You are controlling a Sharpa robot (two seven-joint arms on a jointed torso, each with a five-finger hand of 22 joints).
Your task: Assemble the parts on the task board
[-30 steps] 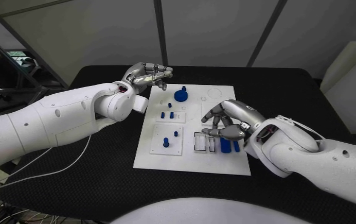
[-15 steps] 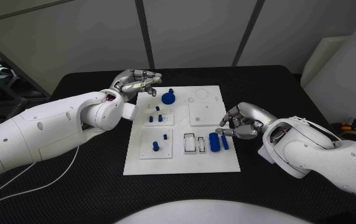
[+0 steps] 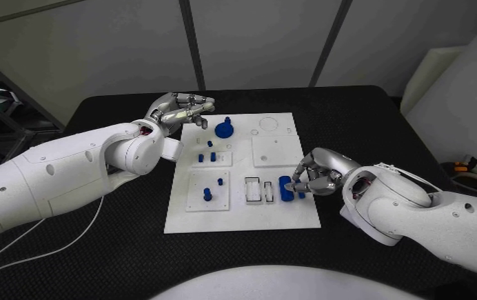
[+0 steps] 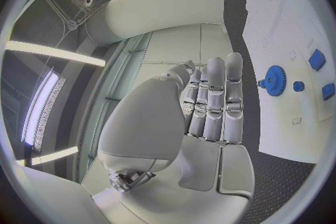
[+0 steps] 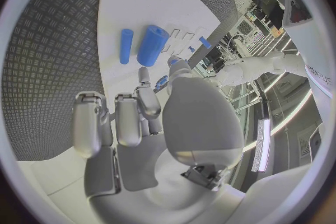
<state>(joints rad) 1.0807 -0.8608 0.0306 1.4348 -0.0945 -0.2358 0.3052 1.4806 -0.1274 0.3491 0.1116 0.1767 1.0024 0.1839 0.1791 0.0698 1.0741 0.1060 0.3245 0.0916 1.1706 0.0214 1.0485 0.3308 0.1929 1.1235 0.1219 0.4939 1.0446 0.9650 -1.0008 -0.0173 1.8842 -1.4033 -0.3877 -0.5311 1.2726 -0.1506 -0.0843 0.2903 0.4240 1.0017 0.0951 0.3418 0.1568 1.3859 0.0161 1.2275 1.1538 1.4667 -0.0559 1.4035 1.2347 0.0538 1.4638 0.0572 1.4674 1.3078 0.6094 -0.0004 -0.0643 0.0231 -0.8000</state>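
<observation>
— While the left hand (image 3: 184, 110) hovers off the task board's (image 3: 243, 221) far left corner, is it carrying anything?

— No; its fingers are curled together on nothing, beside the blue gear (image 3: 225, 130).

— And the cylinders?

— The thick blue cylinder (image 3: 286, 188) and the thin blue rod (image 3: 300, 191) lie side by side near the board's right edge, long axes running away from the robot.

— Which hand is nearer?

— The right hand (image 3: 316, 172), just to their right, fingers bent over them. Whether it touches either, I cannot tell.
</observation>
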